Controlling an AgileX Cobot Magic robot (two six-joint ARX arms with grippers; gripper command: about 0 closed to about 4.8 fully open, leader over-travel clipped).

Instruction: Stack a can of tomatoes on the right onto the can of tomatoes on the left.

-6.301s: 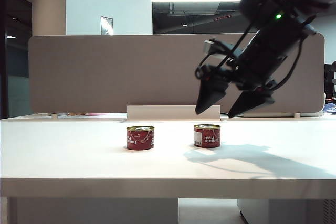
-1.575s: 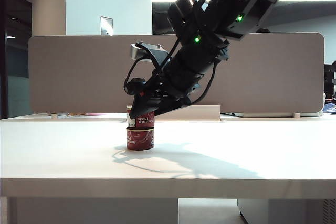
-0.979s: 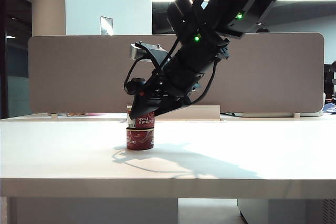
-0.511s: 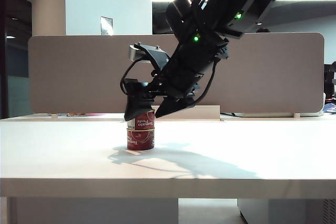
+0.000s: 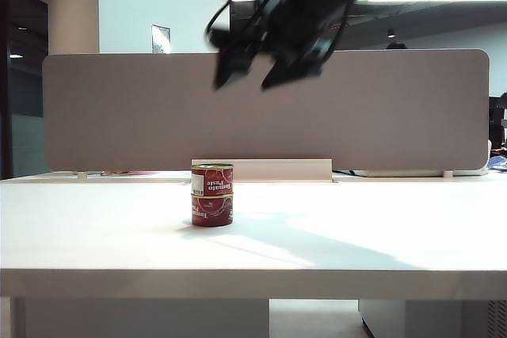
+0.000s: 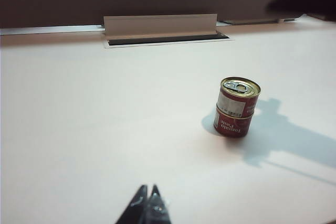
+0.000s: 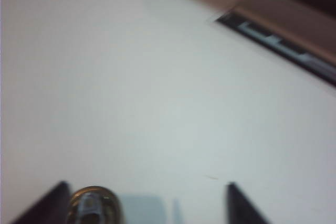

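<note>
Two red tomato cans stand stacked left of the table's middle: the upper can (image 5: 212, 180) rests upright on the lower can (image 5: 211, 210). In the left wrist view the upper can (image 6: 239, 97) and the lower can (image 6: 231, 124) show the same stack. My right gripper (image 5: 245, 81) hangs open high above the stack, apart from it and holding nothing. In its own view the right gripper (image 7: 146, 190) has wide-set fingertips, and the upper can's lid (image 7: 94, 206) lies far below, near one finger. My left gripper (image 6: 147, 190) is shut and empty, low over the table well short of the stack.
A white cable-slot cover (image 5: 261, 169) sits at the table's back edge behind the cans, with a grey partition (image 5: 119, 108) behind it. The table's front edge (image 5: 253, 281) runs across the lower part of the exterior view.
My right gripper opened, let go of the upper can and rose well above the stack. The can stayed on the lower one. The left arm has not moved.
</note>
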